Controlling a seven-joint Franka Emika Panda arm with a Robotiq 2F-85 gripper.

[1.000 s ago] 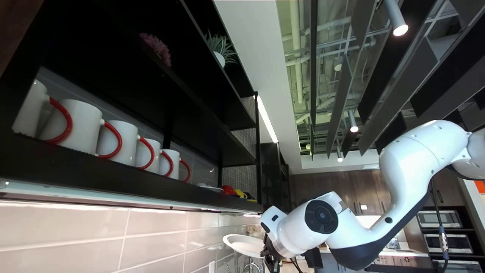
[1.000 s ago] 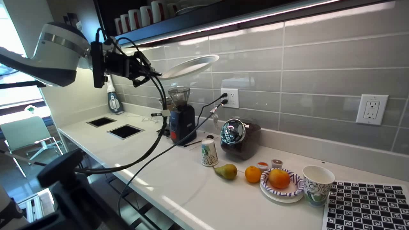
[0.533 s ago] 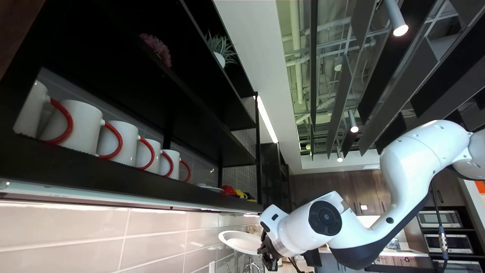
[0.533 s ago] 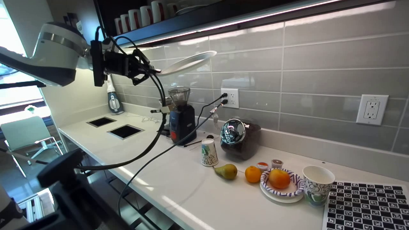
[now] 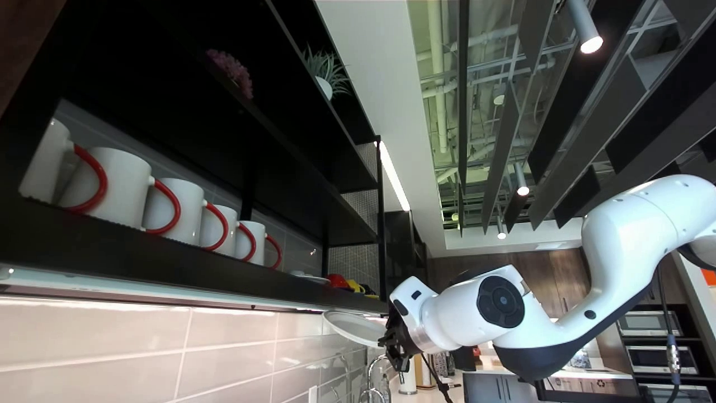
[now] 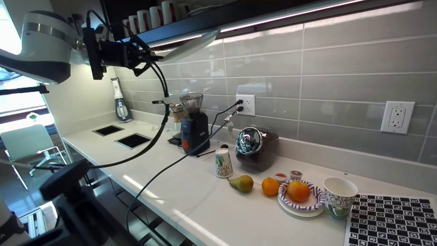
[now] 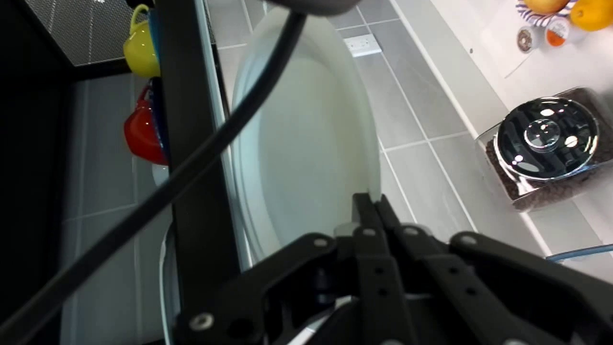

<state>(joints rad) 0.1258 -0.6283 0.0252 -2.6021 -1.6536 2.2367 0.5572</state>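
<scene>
A white oval-looking plate [image 7: 306,134] is raised above the counter, its rim pinched between the fingertips of my gripper [image 7: 373,200]. Seen in an exterior view, the plate [image 6: 191,47] tilts upward away from the gripper [image 6: 161,58], nearly edge-on. Its far rim overlaps the light strip under the black shelf; whether they touch I cannot tell. In an exterior view the plate [image 5: 353,328] hangs just below the shelf board [image 5: 196,263], left of the gripper [image 5: 386,341]. A black cable [image 7: 230,134] crosses in front of the plate in the wrist view.
White mugs [image 5: 120,184] with red handles line the shelf; a red cup [image 7: 143,134] and a yellow cup [image 7: 142,50] stand farther along. Below, the counter [image 6: 191,205] carries a grinder [image 6: 195,130], a bean jar [image 6: 257,147], paper cups and fruit. Tiled wall [image 6: 266,75] lies behind.
The arm has lifted the plate higher, toward the shelf's underside, and drawn back slightly. The plate now appears more edge-on in an exterior view. The grip on the rim stays.
</scene>
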